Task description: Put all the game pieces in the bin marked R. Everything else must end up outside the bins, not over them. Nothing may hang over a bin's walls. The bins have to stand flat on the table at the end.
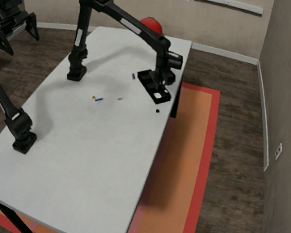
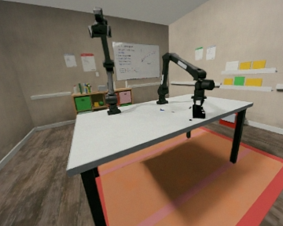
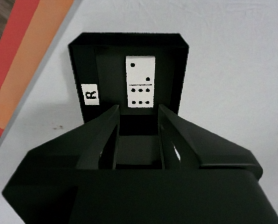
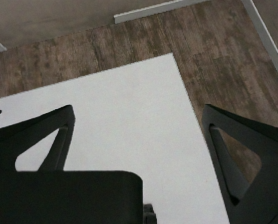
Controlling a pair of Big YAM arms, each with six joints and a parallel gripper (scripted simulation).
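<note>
A black bin (image 1: 162,100) (image 2: 199,112) (image 3: 127,38) with a white R label (image 3: 90,94) stands near the table's edge. A white domino (image 1: 158,95) (image 3: 140,95) with black dots lies on its floor, inside the walls. Another black compartment shows behind a cross wall; I cannot tell if it is a separate bin. My left gripper (image 3: 138,112) is above the bin, fingers partly apart with nothing between them; the domino lies beyond the tips. My right gripper (image 1: 23,45) (image 4: 138,111) is wide open and empty, raised far from the bin.
On the table lie a black piece (image 1: 158,111) (image 2: 190,119), a dark slim piece (image 1: 133,76), a blue piece (image 1: 99,99) (image 2: 162,110), a small orange piece (image 1: 94,97) and a greyish piece (image 1: 120,98). Most are too small to identify.
</note>
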